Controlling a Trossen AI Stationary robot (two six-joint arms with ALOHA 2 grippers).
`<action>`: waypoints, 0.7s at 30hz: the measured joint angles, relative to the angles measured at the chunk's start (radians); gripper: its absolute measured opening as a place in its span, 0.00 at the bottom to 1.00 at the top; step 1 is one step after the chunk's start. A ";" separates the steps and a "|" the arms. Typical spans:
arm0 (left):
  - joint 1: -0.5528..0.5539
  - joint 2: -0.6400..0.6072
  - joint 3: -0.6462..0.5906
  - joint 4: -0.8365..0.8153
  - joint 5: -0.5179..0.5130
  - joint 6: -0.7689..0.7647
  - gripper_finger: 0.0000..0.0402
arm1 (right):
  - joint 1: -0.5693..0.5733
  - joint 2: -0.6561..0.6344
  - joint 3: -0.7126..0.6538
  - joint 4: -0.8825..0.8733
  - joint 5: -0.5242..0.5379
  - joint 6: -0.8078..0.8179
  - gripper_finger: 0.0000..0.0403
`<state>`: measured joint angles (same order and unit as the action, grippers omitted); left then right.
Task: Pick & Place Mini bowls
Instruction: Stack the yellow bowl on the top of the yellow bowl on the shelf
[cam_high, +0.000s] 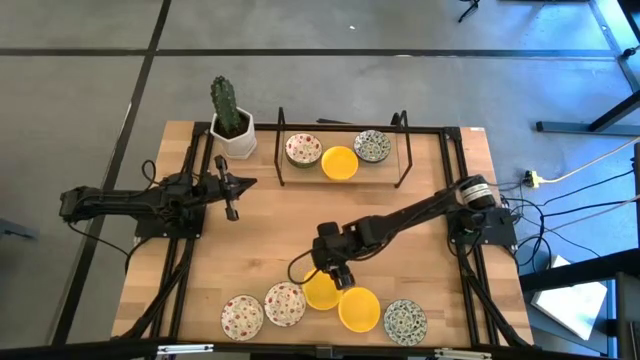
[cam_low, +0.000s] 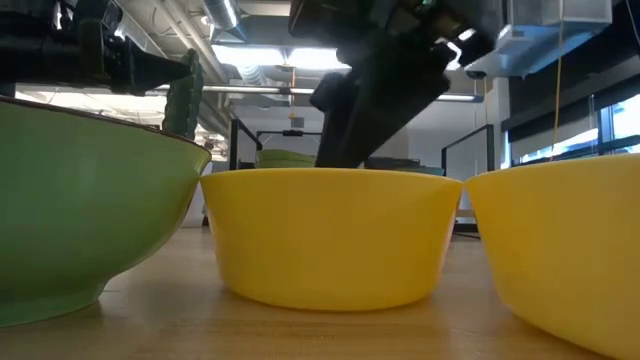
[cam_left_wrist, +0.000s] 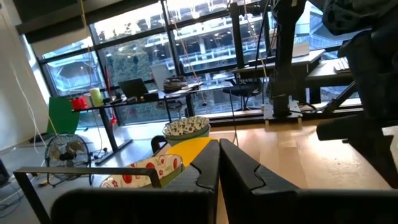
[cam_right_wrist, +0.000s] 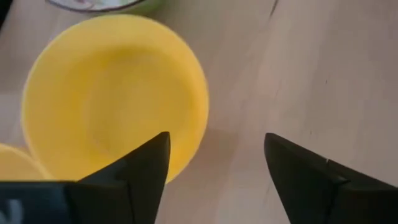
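The right gripper (cam_right_wrist: 214, 162) hangs with jaws spread wide and empty over the near row of mini bowls, one finger above the rim of a plain yellow bowl (cam_right_wrist: 115, 93), the other over bare wood, apparently lined up to pinch that rim. In the overhead view the right gripper (cam_high: 335, 268) sits at the near edge of the bench (cam_high: 270, 230), where five bowls lie in a line: two red-speckled bowls (cam_high: 264, 310), two yellow ones and a dark-patterned bowl (cam_high: 405, 321). Three more rest on a black wire rack (cam_high: 343, 150) at the far side, which looks like the drop-off point. The left gripper (cam_high: 231, 189) waits near the cactus pot (cam_high: 232, 135), jaws closed on nothing.
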<state>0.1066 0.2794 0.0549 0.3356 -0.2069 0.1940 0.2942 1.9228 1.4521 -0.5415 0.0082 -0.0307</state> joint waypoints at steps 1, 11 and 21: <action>0.000 0.000 0.000 -0.001 0.000 0.000 0.01 | -0.002 0.006 0.001 0.002 0.000 0.000 0.65; 0.000 0.000 0.000 -0.012 -0.004 0.007 0.02 | -0.006 0.086 0.000 0.008 -0.001 -0.007 0.66; 0.000 0.000 0.000 -0.012 -0.005 0.010 0.01 | -0.010 0.087 -0.001 0.009 -0.001 -0.003 0.46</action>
<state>0.1066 0.2792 0.0549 0.3241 -0.2115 0.2043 0.2845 2.0094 1.4513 -0.5323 0.0076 -0.0336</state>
